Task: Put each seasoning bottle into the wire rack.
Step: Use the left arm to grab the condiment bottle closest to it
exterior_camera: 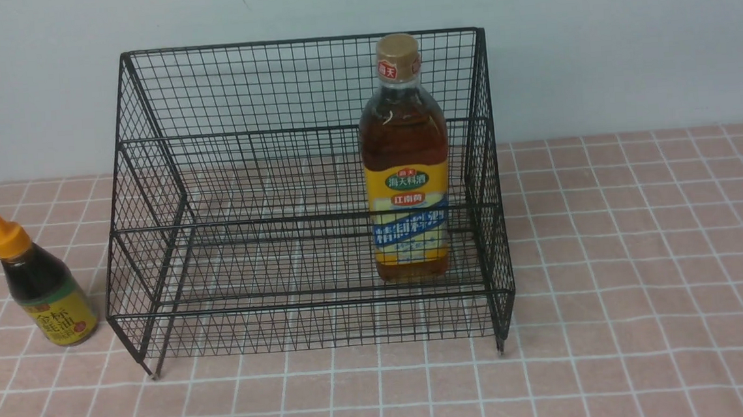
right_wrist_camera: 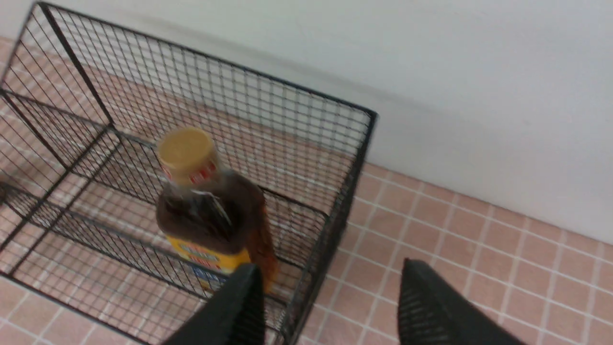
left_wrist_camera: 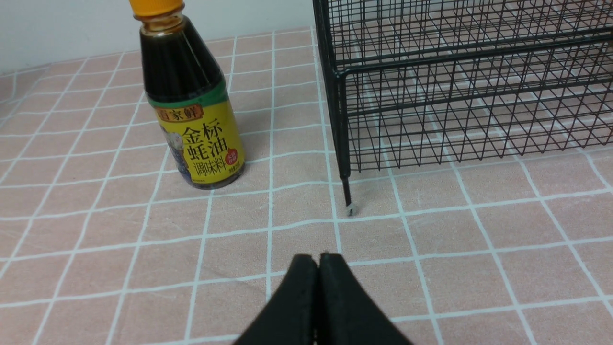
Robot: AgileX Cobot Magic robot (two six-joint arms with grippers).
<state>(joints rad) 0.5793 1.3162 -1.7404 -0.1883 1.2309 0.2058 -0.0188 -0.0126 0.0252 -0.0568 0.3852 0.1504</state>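
Pink checked bench lies under left jaws, closed and empty. Small dark orange-capped bottle stands outside black wire-mesh rack, just beside it; jaws clipping that rack could topple it. Tall amber bottle stands inside; right jaws hang open above. Pale wall behind.

pale bg wall, pink grid tablecloth

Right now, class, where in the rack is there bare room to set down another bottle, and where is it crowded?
In the rack the floor is bare from the left wall to the tall bottle. It is crowded at the right end, where that bottle stands near the right wall. The small bottle stands outside, left.
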